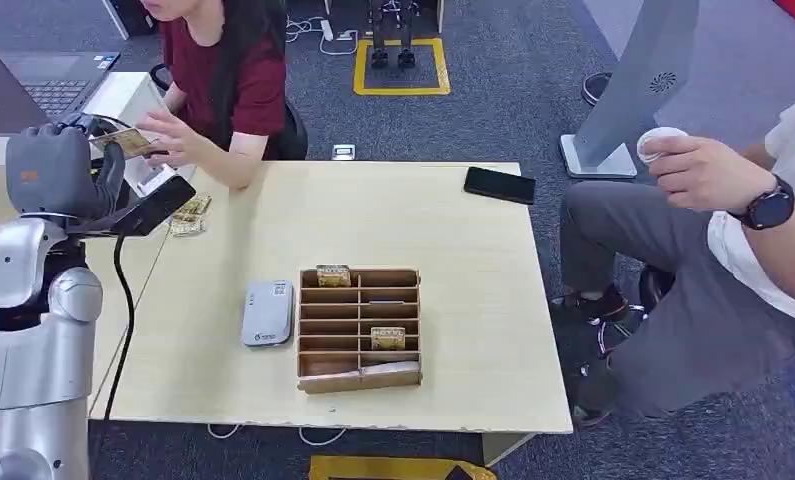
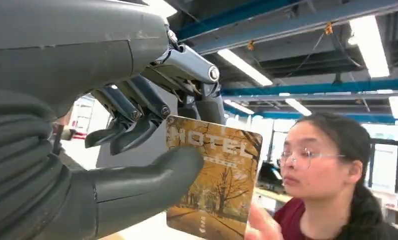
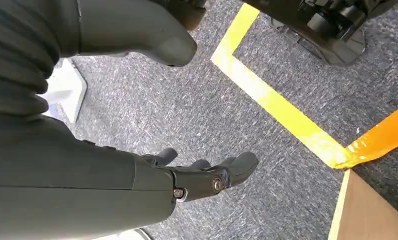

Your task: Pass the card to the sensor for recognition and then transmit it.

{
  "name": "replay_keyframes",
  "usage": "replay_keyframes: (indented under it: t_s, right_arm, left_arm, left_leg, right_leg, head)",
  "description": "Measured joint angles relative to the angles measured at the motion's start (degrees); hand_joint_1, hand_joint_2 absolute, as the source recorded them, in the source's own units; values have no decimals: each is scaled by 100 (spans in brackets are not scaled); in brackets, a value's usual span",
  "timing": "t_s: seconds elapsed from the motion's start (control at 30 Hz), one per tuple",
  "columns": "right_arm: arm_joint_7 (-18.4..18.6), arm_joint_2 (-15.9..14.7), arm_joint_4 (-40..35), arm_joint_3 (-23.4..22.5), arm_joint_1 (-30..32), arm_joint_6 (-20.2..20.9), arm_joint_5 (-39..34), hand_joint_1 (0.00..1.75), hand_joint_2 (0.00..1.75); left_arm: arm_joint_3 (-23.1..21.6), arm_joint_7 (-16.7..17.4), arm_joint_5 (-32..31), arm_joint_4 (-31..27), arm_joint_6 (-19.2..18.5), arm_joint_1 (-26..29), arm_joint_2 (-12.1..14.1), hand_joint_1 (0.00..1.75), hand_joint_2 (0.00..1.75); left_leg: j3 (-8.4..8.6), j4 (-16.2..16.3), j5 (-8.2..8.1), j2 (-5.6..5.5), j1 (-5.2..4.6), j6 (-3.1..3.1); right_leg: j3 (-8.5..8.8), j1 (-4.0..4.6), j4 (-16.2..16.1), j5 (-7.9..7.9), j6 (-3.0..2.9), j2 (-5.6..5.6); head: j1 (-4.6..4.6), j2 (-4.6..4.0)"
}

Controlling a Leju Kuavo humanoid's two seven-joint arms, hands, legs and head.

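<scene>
The right hand [image 3: 151, 125] hangs over grey carpet [image 3: 186, 100] crossed by yellow tape [image 3: 282, 110]; its fingers are apart and hold nothing.

On the pale table [image 1: 473, 300], nearest the robot, one wooden tray [image 1: 359, 328] with slots holds two cards: one in the far-left slot [image 1: 333, 275], one in a near-right slot [image 1: 388, 337]. Just left of the tray, apart from it, lies one grey sensor [image 1: 268, 312].

To the left, the left hand [image 1: 58, 170] is raised past the table's left edge. It pinches one card [image 2: 214, 180], printed "HOTEL" over autumn trees, between thumb [image 2: 151, 180] and fingers [image 2: 136, 117], upright in the wrist view. A person's hand [image 1: 173, 138] reaches toward that card; whether it touches cannot be told.

Near the table's far-left corner lies a small heap of cards [image 1: 190, 214]; their number cannot be told. One black phone [image 1: 499, 184] lies at the far-right edge.

Two people sit by: one in a dark red top [image 1: 238, 75] beyond the far-left corner, one in grey trousers [image 1: 673, 290] at the right, holding one small white object [image 1: 661, 143]. One laptop [image 1: 58, 80] stands far left.
</scene>
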Motion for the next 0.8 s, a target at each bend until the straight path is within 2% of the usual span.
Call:
replay_keyframes:
  t_s: [0.17,0.37,0.4,0.43,0.47,0.8]
  right_arm:
    - [-70,-37,0,-2,21,-37,-109,0,175]
    - [-240,-107,2,-114,167,-188,-356,0,175]
    - [-260,-114,2,-116,187,-190,-356,0,175]
    - [-260,-118,2,-120,201,-190,-356,0,175]
    - [-258,-120,2,-125,214,-188,-352,0,175]
    - [-160,-133,2,-184,237,-170,-328,0,175]
  left_arm:
    - [-2,11,-107,92,-37,-40,-170,175,175]
    - [-168,456,-549,273,-142,-334,-824,175,175]
    - [-192,490,-566,302,-142,-376,-916,169,175]
    - [-205,503,-582,339,-142,-406,-971,37,175]
    - [-207,503,-582,372,-140,-427,-1020,0,175]
    - [-293,481,-562,477,-133,-430,-1244,0,175]
  left_leg:
    - [2,6,0,2,-2,0]
    - [20,12,1,-13,-2,2]
    - [20,12,0,-10,-2,2]
    - [21,12,-1,0,-3,3]
    - [22,12,-2,6,-3,3]
    - [22,11,-1,6,0,2]
  right_leg:
    - [-4,-1,-2,1,1,2]
    - [-8,-1,-3,5,7,-10]
    - [-9,-2,-2,6,7,-5]
    - [-10,-3,-2,6,8,5]
    - [-11,-3,-3,7,7,11]
    - [-14,0,-1,7,7,10]
  head:
    - [-2,0]
    - [0,0]
    - [-2,0]
    - [-2,0]
    - [0,0]
    - [0,0]
